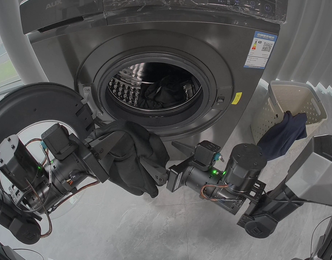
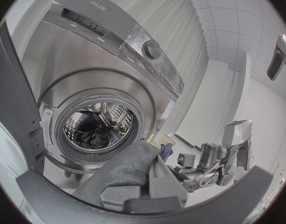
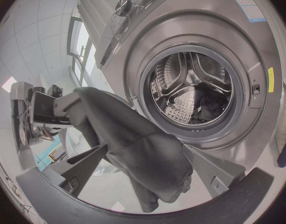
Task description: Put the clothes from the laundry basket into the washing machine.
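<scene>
My left gripper (image 1: 108,143) is shut on a black garment (image 1: 138,156), held just below and in front of the washing machine's open drum (image 1: 155,87). The cloth drapes over the left fingers (image 2: 163,179) and hangs down as the black garment (image 3: 139,147). My right gripper (image 1: 166,163) is open, its two fingers (image 3: 96,154) standing on either side of the hanging cloth. Dark clothes (image 1: 166,91) lie inside the drum. At the right stands the beige laundry basket (image 1: 310,91) with a navy garment (image 1: 281,136) hanging over its front rim.
The round machine door (image 1: 32,105) stands swung open at the left, close behind my left arm. Grey tiled floor (image 1: 137,228) lies below both arms. A white curtain (image 1: 314,37) hangs behind the basket.
</scene>
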{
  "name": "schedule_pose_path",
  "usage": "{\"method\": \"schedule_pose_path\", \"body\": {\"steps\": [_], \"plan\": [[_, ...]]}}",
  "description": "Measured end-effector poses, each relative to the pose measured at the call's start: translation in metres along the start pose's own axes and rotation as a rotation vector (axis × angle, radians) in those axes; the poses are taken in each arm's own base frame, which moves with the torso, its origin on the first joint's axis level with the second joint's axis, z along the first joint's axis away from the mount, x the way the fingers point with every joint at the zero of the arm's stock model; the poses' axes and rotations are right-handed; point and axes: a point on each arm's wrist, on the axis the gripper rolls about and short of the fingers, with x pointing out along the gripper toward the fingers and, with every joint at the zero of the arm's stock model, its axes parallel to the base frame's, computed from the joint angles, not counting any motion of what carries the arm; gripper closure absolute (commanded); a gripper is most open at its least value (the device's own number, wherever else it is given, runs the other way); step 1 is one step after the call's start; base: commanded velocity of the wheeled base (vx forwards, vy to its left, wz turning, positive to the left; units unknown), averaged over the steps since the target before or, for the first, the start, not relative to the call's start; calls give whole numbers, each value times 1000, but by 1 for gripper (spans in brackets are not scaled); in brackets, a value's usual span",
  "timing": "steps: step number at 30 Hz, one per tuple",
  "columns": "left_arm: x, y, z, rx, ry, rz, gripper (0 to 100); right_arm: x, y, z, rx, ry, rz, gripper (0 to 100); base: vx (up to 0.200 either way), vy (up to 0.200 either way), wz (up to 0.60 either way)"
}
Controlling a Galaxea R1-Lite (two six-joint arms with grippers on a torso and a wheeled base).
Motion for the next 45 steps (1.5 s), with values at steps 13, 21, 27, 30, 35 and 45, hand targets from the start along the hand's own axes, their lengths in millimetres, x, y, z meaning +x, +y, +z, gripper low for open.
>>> {"method": "schedule_pose_path", "body": {"steps": [13,21,27,30,35,45], "plan": [[-5,-5,7,4,-24,-21,100,18,-21,-17,-17,15,-47,0,0,0,0],[-5,-8,6,0,-19,-35,100,22,-18,-28,-17,34,-38,0,0,0,0],[-5,-10,4,-2,-11,-41,100,26,-7,-23,-15,11,-8,0,0,0,0],[-4,-10,3,-3,-8,-41,100,28,-6,-21,-15,0,-4,0,0,0,0],[-4,-10,2,-4,-5,-42,100,33,-6,-15,-14,-34,-1,100,0,0,0],[-3,-8,0,-7,3,-38,100,33,-6,-11,-13,-54,1,100,0,0,0]]}}
